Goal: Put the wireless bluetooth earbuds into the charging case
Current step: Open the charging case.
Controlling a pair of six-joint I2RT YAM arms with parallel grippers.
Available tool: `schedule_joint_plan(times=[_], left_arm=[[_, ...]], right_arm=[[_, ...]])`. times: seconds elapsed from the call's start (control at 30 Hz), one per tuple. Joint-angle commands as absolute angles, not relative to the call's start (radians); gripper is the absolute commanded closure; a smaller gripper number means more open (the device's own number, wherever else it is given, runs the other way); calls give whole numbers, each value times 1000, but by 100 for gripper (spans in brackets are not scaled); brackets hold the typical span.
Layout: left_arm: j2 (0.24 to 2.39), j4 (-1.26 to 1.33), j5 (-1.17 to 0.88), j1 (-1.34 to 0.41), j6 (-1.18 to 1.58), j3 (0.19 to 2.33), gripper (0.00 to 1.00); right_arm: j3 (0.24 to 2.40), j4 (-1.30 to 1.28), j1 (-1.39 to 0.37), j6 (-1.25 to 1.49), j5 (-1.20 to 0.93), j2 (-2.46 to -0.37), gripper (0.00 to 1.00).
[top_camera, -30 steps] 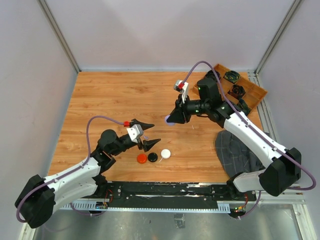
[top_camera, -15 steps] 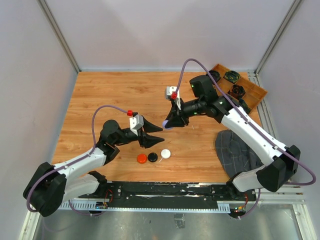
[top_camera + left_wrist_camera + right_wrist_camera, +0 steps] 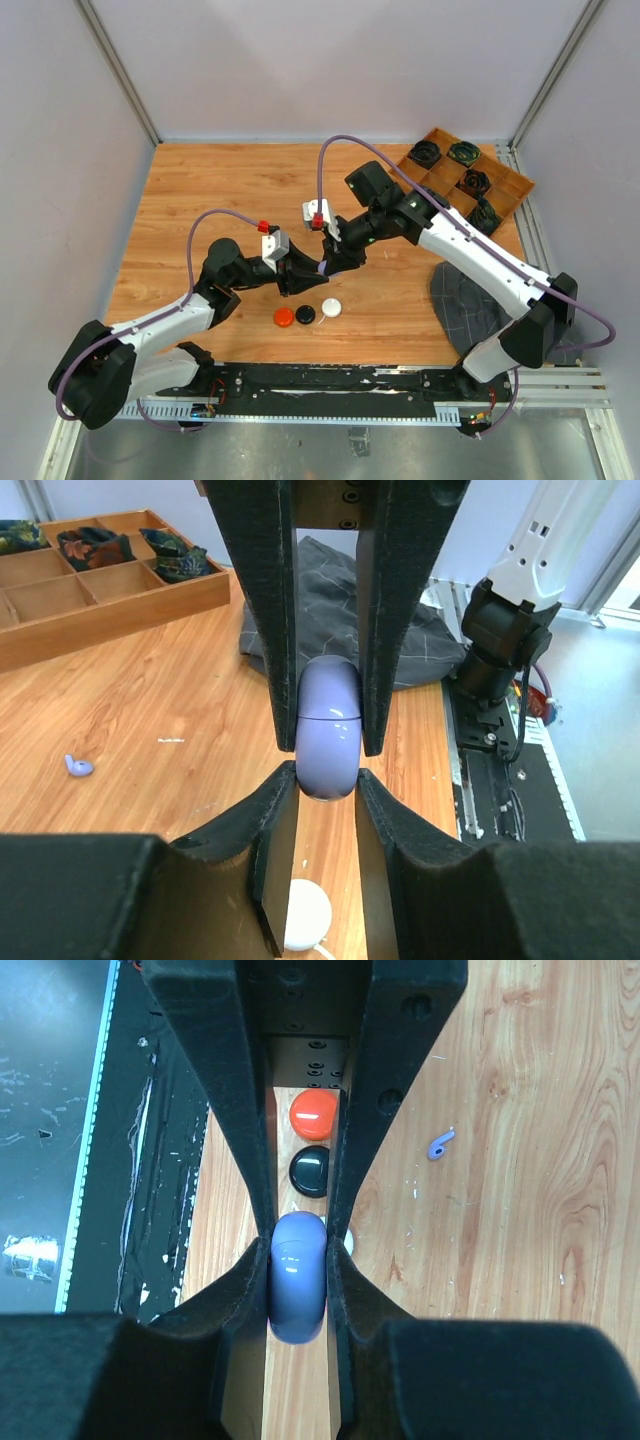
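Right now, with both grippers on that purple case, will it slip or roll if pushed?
The purple case looks glossy and rounded, so it may slip from the left gripper and right gripper. Set down, it would probably rock or roll. Its shell looks hard, likely stiff.

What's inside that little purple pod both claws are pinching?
Nothing inside shows: the purple case is closed, pinched by the left gripper and right gripper. Two purple earbuds lie outside on the table.

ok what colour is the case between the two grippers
Pale purple, plain and glossy. The case shows best in the left wrist view.
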State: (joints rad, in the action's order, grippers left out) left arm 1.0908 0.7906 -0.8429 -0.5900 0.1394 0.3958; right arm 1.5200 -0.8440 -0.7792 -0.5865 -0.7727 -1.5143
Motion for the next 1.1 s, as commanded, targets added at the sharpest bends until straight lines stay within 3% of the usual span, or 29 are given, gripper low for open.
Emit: schedule_joint_plan(times=[0.0,0.5,0.6,0.73,0.97,1.07], left_arm=[[1102,823,-875,-581,147,422,67],[1106,876,-884,-581,180,406,69],[1104,873,-876,-581,172,403,76],[1094,878,-860,-581,164,392,98],[1069,927,-825,-581,164,346,100],[1055,935,-807,-581,163,333,100]], right_arm=[[1573,-880,-810,-625,-743,-1531,98],[1617,-876,-865,-611,-661,-1588,91],[1620,-868,-873,-606,-663,-1588,88],[1614,-867,-873,-607,-643,-1573,79],[1596,-864,-873,-601,-608,-1520,57],[1580,-851,-869,-591,-587,-1497,53]])
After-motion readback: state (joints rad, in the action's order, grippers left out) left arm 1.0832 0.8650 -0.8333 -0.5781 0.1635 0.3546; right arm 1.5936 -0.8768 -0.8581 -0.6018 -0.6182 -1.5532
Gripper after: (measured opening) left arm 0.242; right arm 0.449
